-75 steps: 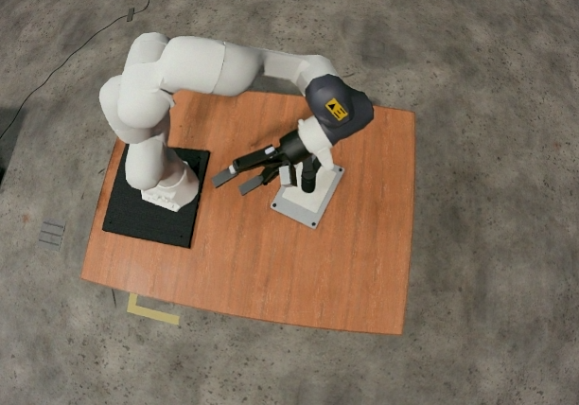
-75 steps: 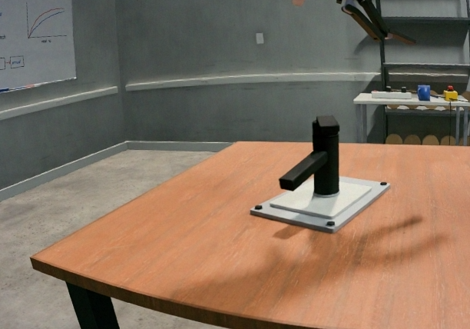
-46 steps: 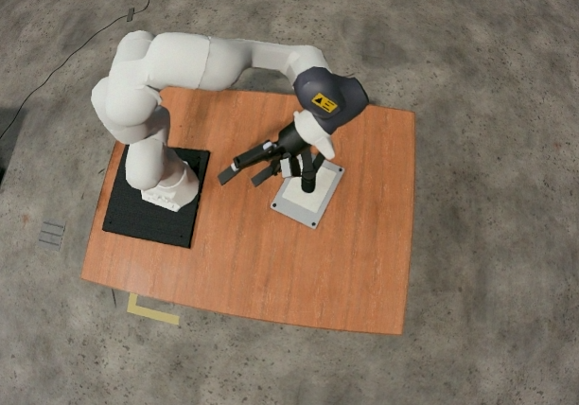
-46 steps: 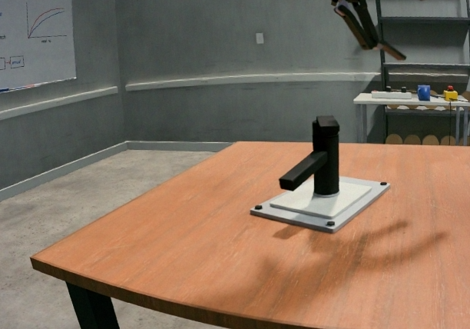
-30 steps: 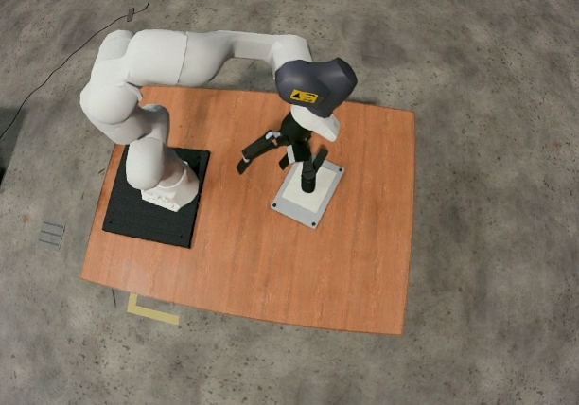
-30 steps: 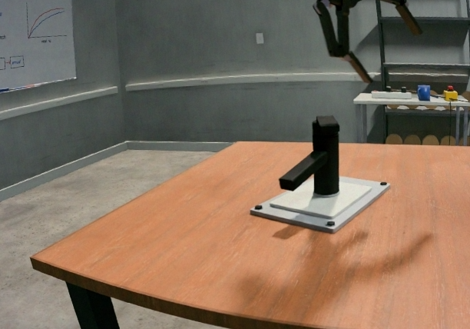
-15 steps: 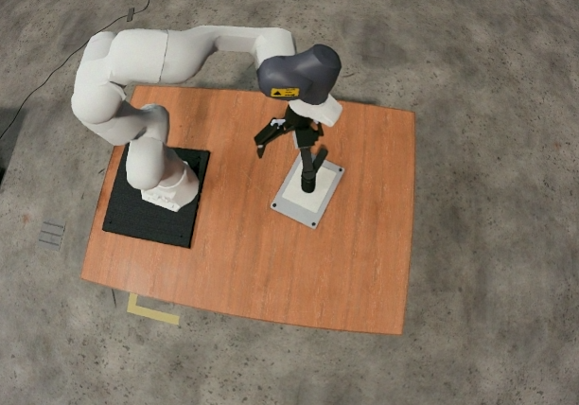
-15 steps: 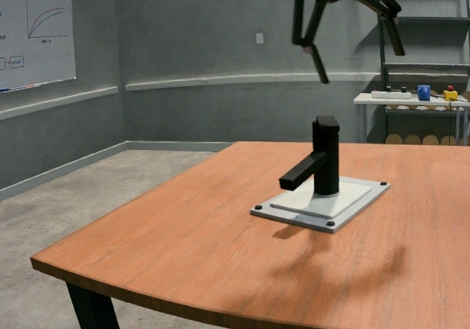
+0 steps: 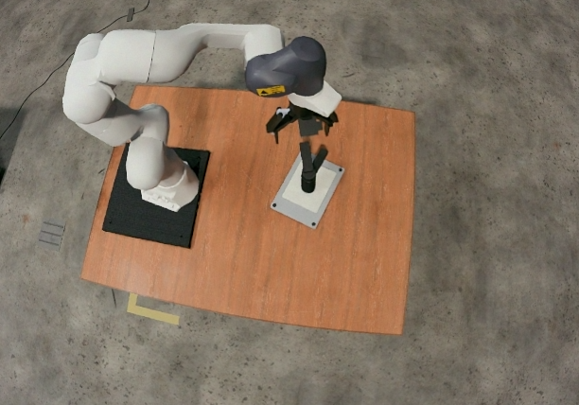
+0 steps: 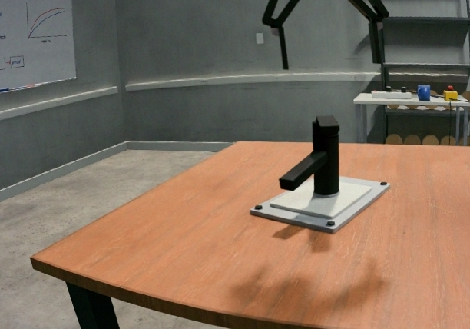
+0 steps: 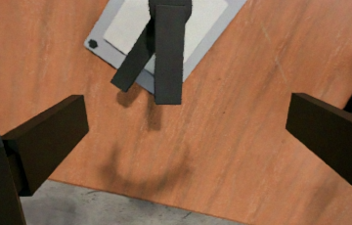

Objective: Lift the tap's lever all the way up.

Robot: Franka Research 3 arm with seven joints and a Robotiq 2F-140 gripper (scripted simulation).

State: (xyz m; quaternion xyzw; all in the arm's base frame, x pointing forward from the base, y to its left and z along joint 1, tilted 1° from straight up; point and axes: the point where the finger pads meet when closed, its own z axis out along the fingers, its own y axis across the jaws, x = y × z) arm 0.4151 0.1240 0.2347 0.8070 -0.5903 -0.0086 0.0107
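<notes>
A black tap [image 9: 307, 178] stands upright on a grey base plate [image 9: 307, 191] on the wooden table. Its lever [image 9: 306, 155] lies low on top of the body, and the thinner spout [image 9: 321, 157] juts out beside it. In the side view the lever [image 10: 327, 124] caps the tap and the spout [image 10: 303, 171] points to the left. My gripper [image 9: 303, 128] hangs open and empty, well above the tap. In the side view my gripper [image 10: 331, 63] hangs high over it. In the wrist view my gripper's fingers are spread wide, with the lever [image 11: 168, 54] and the spout [image 11: 134, 64] below and ahead.
My arm's base stands on a black mat [image 9: 153, 197] at the table's left. A side table with a blue mug [image 10: 423, 92] and shelves stand off the table at the back right. The table's edge shows near the bottom of the wrist view.
</notes>
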